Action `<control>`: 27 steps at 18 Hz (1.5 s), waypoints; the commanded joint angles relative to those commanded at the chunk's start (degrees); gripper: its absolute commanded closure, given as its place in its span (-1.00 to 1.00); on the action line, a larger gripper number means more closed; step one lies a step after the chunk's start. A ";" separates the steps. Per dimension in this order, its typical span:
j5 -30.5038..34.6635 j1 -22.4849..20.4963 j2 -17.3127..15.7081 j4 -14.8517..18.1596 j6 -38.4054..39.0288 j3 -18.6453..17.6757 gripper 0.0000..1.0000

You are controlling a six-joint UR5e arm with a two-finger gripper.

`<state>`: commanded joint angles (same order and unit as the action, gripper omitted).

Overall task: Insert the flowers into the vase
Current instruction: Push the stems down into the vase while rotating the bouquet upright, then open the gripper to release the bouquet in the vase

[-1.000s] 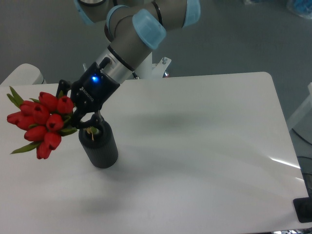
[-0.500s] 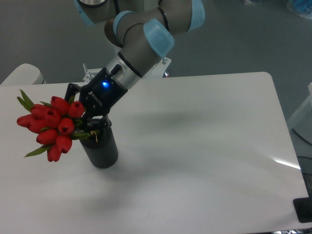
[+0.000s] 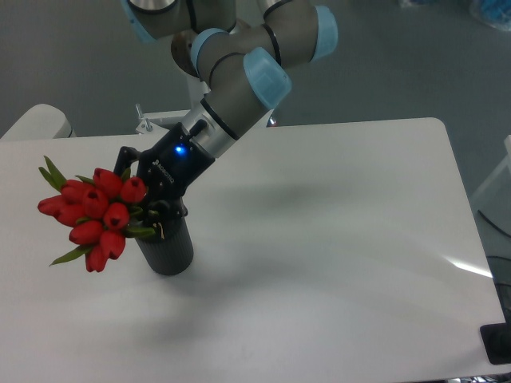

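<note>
The flowers (image 3: 94, 214), a tight bunch of red tulip buds with green leaves, hang tilted to the left, their stem ends at the mouth of the vase. The vase (image 3: 166, 249) is a dark ribbed cylinder standing upright on the white table (image 3: 335, 239). My gripper (image 3: 153, 211) is shut on the flower stems just above the vase's rim, angled down from the upper right. The stems' lower ends are hidden behind the fingers and the rim, so I cannot tell how deep they reach.
The arm (image 3: 239, 72) reaches in from the top centre over the table's back edge. A small metal bracket (image 3: 144, 121) stands at the back edge. A dark object (image 3: 497, 343) sits at the bottom right corner.
The gripper and the bunch have shifted right and slightly down, bringing the stems closer over the vase's mouth. The vase has stayed in place.
</note>
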<state>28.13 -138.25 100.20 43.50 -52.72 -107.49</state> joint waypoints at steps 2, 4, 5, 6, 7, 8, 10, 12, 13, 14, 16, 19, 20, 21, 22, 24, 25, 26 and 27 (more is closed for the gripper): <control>-0.44 -0.26 0.00 -0.09 -1.15 -0.70 0.39; -1.14 -0.35 -0.09 0.00 -2.03 -1.49 0.39; -1.32 -0.35 -0.09 -0.09 -2.38 -2.02 0.39; -1.32 -0.35 -0.09 -0.09 -2.82 -2.20 0.39; -1.32 -0.35 -0.09 -0.09 -3.43 -2.55 0.39; -1.32 -0.35 -0.09 -0.09 -4.22 -2.90 0.39; -1.32 -0.27 -0.09 -0.09 -5.02 -3.51 0.39; -1.32 -0.35 -0.18 -0.09 -5.37 -3.78 0.39; -1.32 -0.79 -0.18 0.00 -6.24 -4.30 0.39; -1.41 -1.31 -0.26 -0.09 -7.12 -4.92 0.38; -1.41 -1.58 -0.26 0.00 -7.48 -5.54 0.38; -1.41 -1.50 -0.35 -0.09 -8.35 -6.24 0.34; -1.41 -1.50 -0.35 -0.09 -8.88 -6.68 0.33; -1.41 -1.50 -0.35 -0.09 -9.23 -6.85 0.32; -1.41 -1.50 -0.35 -0.09 -9.33 -6.94 0.32; -1.41 -1.41 -0.35 0.00 -9.33 -7.03 0.21; -1.41 -1.41 -0.35 0.00 -9.33 -7.03 0.17; -1.41 -1.49 -0.35 0.00 -9.33 -7.03 0.13; -1.41 -1.58 -0.26 0.00 -9.33 -7.03 0.07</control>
<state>26.72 -139.83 99.93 43.51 -62.05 -114.52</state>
